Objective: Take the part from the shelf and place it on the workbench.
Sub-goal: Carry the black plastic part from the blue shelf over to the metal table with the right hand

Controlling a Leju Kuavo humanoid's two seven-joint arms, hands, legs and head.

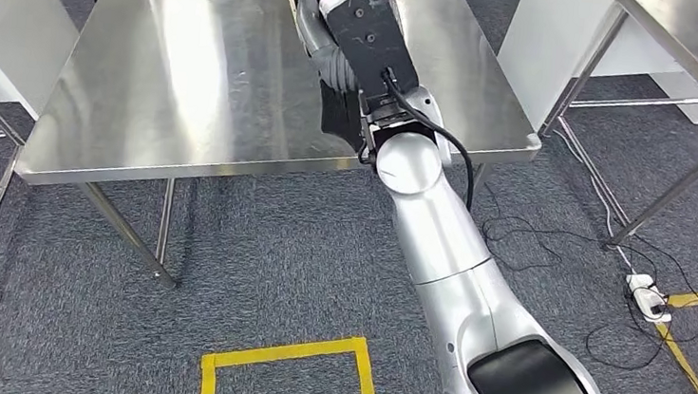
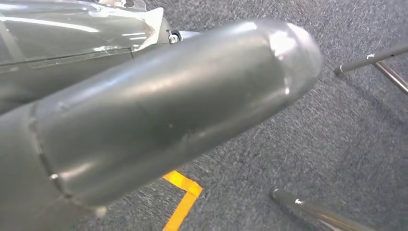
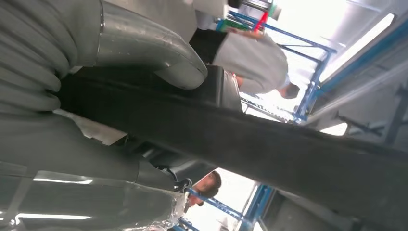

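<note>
Steel workbench (image 1: 193,88) — grey carpet (image 1: 273,257)

Head view: set high on the body, looking forward and down over the steel desk (image 1: 211,99), the grey carpet and the right arm reaching up from the lower right to its hand (image 1: 354,35) above the desktop. Left wrist view: aimed down at the carpet from close by, catching yellow floor tape (image 2: 183,197), also seen from the head. Right wrist view: pressed close behind the right hand (image 3: 72,72), tilted upward toward blue racking (image 3: 308,72) and people beyond.
</note>
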